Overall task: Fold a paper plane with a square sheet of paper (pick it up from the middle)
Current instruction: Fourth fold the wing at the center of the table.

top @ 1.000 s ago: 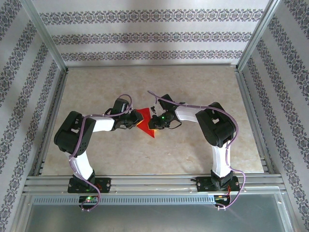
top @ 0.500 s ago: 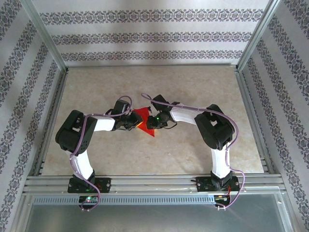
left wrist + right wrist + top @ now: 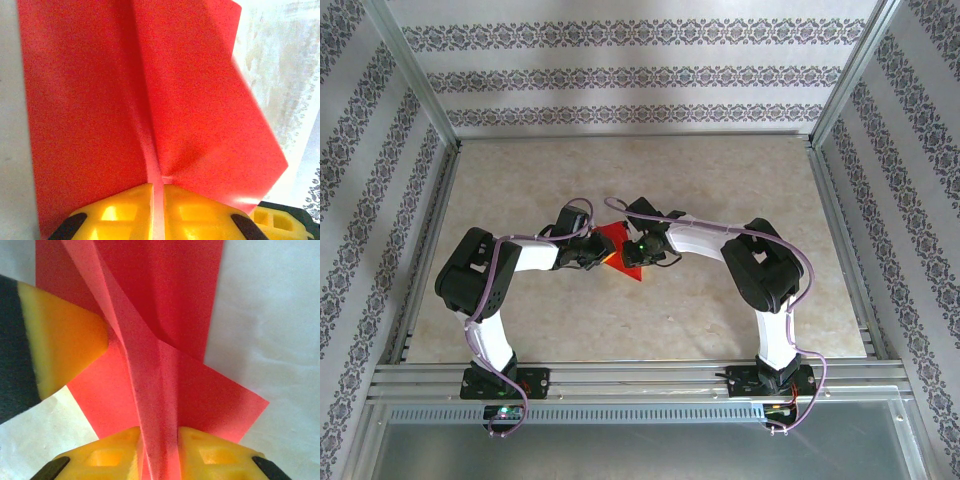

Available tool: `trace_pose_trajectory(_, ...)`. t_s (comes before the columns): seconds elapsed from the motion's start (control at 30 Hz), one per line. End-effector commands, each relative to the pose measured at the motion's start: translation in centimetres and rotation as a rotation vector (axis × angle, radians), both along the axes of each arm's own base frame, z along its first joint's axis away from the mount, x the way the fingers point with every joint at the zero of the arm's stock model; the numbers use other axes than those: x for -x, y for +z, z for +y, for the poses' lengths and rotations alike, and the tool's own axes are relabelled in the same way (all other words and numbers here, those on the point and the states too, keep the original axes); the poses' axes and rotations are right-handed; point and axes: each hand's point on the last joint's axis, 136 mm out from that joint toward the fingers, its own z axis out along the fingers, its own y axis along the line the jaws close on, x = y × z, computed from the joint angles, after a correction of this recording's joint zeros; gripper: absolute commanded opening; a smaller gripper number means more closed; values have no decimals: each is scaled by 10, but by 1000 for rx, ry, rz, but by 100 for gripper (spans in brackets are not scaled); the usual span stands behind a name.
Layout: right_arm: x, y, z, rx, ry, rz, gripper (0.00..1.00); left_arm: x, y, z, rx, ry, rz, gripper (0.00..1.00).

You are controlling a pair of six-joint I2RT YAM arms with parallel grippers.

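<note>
Jaws update: left jaws stay clamped on the square sheet of paper [image 3: 150, 100] near the middle of the desk [image 3: 740, 180], right jaws stand partly open around its raised centre crease while the right arm [image 3: 705, 238] has crept further over it, so I'd guess crease-sharpening, no dart yet.

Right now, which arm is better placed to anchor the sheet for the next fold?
Left, probably: on the left gripper the jaws pinch tight on the centre crease of the red sheet, while on the right gripper they stand wider around its ridge, a looser-looking hold.
</note>
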Motion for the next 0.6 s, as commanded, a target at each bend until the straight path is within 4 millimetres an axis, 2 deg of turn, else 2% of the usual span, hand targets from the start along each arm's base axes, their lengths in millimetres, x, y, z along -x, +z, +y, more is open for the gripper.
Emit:
trace_pose_trajectory(0.0,3,4,6,6,40,-9,27,16,-26,11,-65,21,107,14)
trace_pose_trajectory(0.43,11,0,14,-14,95,11,32,14,-26,11,-65,21,109,14)
trace_pose_trajectory(0.57,13,-1,17,-27,113,20,30,15,-27,11,-67,21,112,14)
